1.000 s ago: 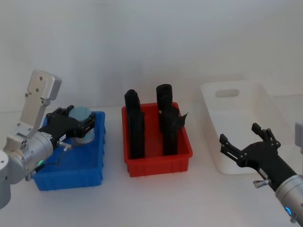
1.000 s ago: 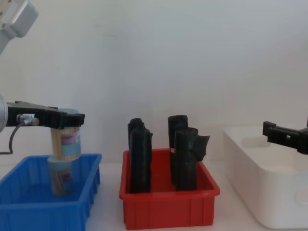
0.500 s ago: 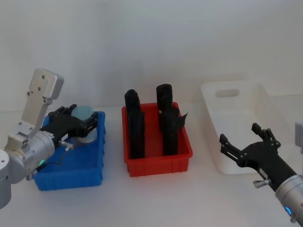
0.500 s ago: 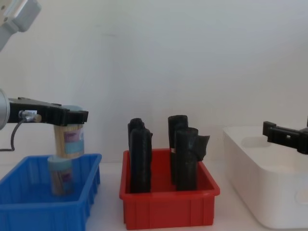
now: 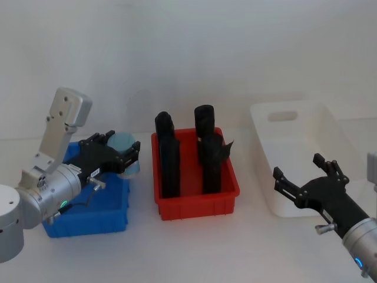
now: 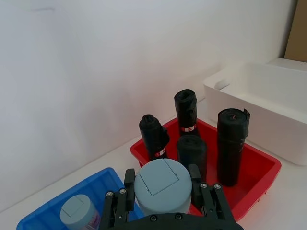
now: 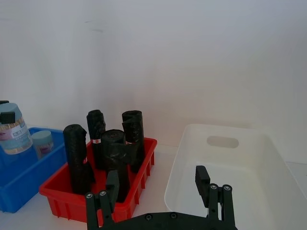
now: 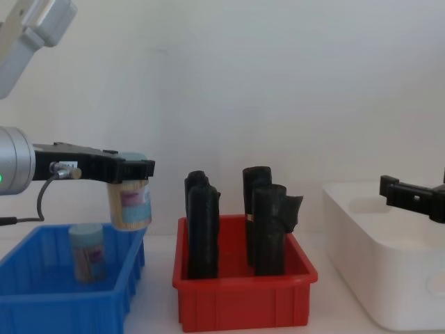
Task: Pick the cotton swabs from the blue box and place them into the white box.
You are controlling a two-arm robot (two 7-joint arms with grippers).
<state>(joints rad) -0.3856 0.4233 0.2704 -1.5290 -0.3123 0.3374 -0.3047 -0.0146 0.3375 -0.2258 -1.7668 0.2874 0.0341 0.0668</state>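
Your left gripper (image 8: pixel 131 170) is closed around a cotton swab jar (image 8: pixel 132 207), with a finger on each side just under the pale lid, and the jar hangs upright. It sits over the right edge of the blue box (image 8: pixel 66 300). From the chest view its base looks level with the rim or just above it, though I can't be sure it is clear. A second jar (image 8: pixel 87 252) stands upright on the floor of the blue box, to the left of the held one.

The blue box is at the left end of the counter (image 5: pixel 194 247). The red bin (image 5: pixel 197 207) with its black rolls (image 5: pixel 169 162) is in the middle, and the white box (image 5: pixel 263 147) is at the right end. Your right gripper (image 5: pixel 299 169) is spread wide and holds nothing. It hovers just off the white box's near left corner.
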